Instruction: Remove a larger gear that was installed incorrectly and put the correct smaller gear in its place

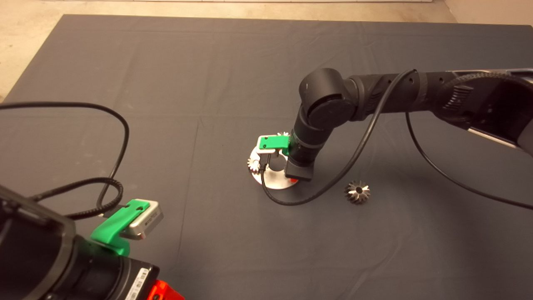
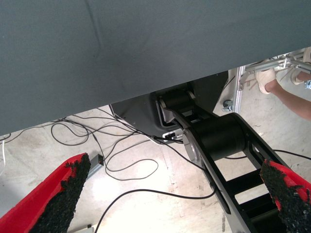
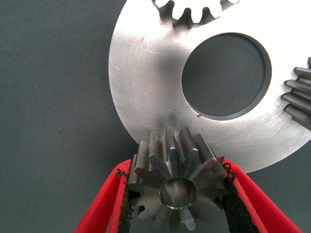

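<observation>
My right gripper [image 1: 294, 180] hangs over the round steel plate [image 1: 278, 182] in the middle of the mat. In the right wrist view that gripper [image 3: 177, 206] is shut on the smaller gear [image 3: 176, 187], a silvery toothed gear with a centre hole, held at the rim of the plate [image 3: 146, 97]. Two other small gears sit on the plate's edge [image 1: 253, 165] [image 1: 283, 134]. The larger gear [image 1: 357, 192], dark with flaring teeth, lies on the mat to the right of the plate. My left gripper [image 1: 166, 291] stays parked at the lower left, open [image 2: 170, 199].
The plate has a wide round centre hole [image 3: 226, 75]. The right arm's black cable [image 1: 316, 196] loops over the mat between the plate and the larger gear. Beyond the mat, the left wrist view shows floor cables [image 2: 121, 165] and a person's leg [image 2: 291, 99].
</observation>
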You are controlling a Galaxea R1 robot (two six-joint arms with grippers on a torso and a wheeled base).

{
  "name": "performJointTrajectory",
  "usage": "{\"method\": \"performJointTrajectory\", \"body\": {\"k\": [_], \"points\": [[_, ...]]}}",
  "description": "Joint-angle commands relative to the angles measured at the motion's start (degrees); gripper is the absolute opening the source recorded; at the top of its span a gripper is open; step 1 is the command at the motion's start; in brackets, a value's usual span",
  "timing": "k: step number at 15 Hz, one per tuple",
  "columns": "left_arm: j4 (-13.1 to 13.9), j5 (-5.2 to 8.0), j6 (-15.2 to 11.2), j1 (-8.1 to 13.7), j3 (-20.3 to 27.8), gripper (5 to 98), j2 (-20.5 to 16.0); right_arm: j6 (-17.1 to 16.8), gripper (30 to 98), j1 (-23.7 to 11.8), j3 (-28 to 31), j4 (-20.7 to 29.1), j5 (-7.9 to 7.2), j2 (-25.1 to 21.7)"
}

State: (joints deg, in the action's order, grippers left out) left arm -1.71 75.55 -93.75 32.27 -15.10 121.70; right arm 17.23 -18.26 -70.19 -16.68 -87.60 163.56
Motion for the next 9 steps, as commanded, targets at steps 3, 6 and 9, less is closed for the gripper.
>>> {"method": "performJointTrajectory", "body": {"k": [3,6,9], "points": [[0.8,-0.22,0.1,0.4,0.9,90.9,-0.3,0.3,42.2,-1.0,0.1,-0.7,-7.40,-3.1],[0.8,-0.22,0.1,0.4,0.9,90.9,-0.2,0.4,42.2,-1.0,0.7,-0.6,-7.40,-3.5],[0.8,-0.22,0.1,0.4,0.9,90.9,-0.2,0.5,42.1,-1.2,3.5,-0.4,-7.40,-3.2]]}}
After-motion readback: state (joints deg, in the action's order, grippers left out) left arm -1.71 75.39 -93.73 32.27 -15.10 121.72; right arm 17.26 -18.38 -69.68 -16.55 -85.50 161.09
